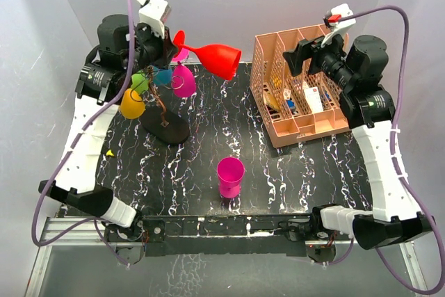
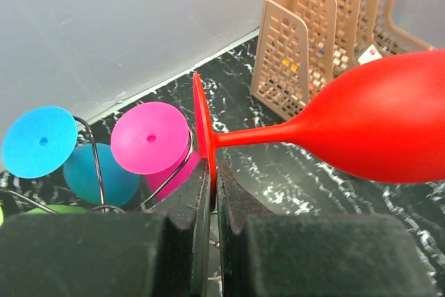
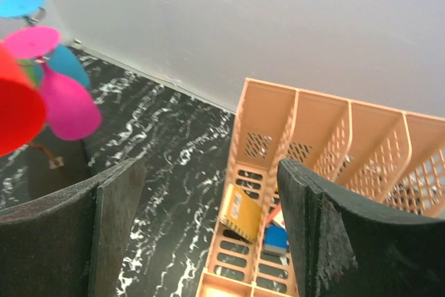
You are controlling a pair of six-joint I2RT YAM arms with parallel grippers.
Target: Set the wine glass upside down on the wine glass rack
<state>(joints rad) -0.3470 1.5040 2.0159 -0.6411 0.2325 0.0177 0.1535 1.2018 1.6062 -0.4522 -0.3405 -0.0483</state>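
Red wine glass (image 1: 217,58); black bench (image 1: 208,130) veined with white marbling. The rack (image 1: 169,130) has a black base and dark wire, with an orange glass (image 1: 131,104), green glass (image 1: 141,83), teal glass (image 1: 165,76) and pink glass (image 1: 184,81). Magenta cup (image 1: 230,176); peach, lattice-sided organizer (image 1: 268,57).

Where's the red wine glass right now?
The red wine glass is at the back, left of centre in the top view, held sideways by its foot in the left claw beside the rack, bowl toward the peach organizer.

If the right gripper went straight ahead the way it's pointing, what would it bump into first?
Most likely the peach slotted plastic organizer, though depth is hard to judge.
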